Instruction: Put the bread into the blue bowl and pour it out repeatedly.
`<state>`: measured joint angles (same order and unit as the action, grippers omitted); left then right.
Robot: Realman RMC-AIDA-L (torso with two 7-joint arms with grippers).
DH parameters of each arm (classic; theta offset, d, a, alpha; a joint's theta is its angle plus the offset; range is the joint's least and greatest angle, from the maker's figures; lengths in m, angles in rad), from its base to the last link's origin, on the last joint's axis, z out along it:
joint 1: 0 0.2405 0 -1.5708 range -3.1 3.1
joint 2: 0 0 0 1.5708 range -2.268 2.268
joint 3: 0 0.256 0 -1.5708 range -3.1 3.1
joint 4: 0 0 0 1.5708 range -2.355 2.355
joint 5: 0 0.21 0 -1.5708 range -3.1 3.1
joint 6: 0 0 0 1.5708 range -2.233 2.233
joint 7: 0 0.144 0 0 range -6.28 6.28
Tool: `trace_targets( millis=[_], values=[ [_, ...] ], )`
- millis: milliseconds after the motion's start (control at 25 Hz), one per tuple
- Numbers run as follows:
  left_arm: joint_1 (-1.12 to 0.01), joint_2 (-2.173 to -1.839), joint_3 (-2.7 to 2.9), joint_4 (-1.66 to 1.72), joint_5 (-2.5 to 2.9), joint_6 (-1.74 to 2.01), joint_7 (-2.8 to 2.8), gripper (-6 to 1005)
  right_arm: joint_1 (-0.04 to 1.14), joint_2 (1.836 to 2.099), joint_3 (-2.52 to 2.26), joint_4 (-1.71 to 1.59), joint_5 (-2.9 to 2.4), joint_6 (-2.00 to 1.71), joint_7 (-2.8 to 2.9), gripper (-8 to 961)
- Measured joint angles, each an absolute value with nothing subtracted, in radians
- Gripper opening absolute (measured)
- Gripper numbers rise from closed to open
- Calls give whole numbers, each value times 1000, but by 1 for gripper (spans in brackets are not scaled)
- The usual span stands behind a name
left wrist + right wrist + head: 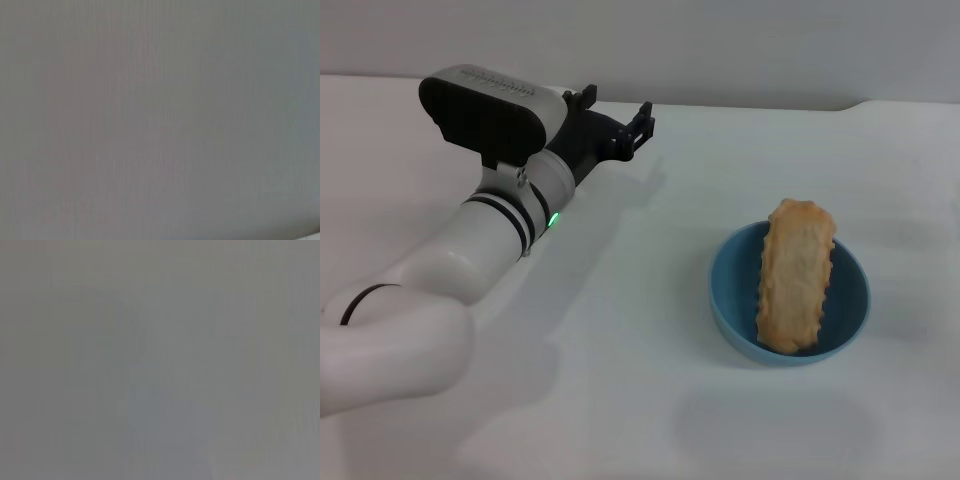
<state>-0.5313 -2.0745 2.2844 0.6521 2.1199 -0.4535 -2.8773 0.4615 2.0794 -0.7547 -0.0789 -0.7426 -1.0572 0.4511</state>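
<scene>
Both wrist views are blank grey blur, nothing readable in either. In the head view the left arm (430,300) is cut off by the frame's left edge, and its wrist housing hides the base of the left gripper (616,108) at upper left. The bread (797,275) covers most of the inside of the blue bowl (730,290) at right, so the bowl's bottom is hidden.

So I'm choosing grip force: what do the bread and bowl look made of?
The bread looks like matte moulded plastic or foam, with regular scalloped edges and an even tan colour. The bowl looks like smooth plastic or glazed ceramic, plain blue; I can't tell which.
</scene>
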Motion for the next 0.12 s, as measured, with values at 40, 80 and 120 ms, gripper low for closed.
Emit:
trace_targets(
  millis=[40,80,120],
  values=[
    [-531,-2075,2284,651,2120,-453,-2877,729,460,2080,-755,-75,-742,-1065,451,509],
    [-531,-2075,2285,648,2119,-452,-2877,729,460,2080,-755,-72,-742,-1071,451,509],
    [-530,-2075,2285,648,2119,-452,-2877,729,459,2080,-755,-70,-742,-1075,451,509]
  ],
)
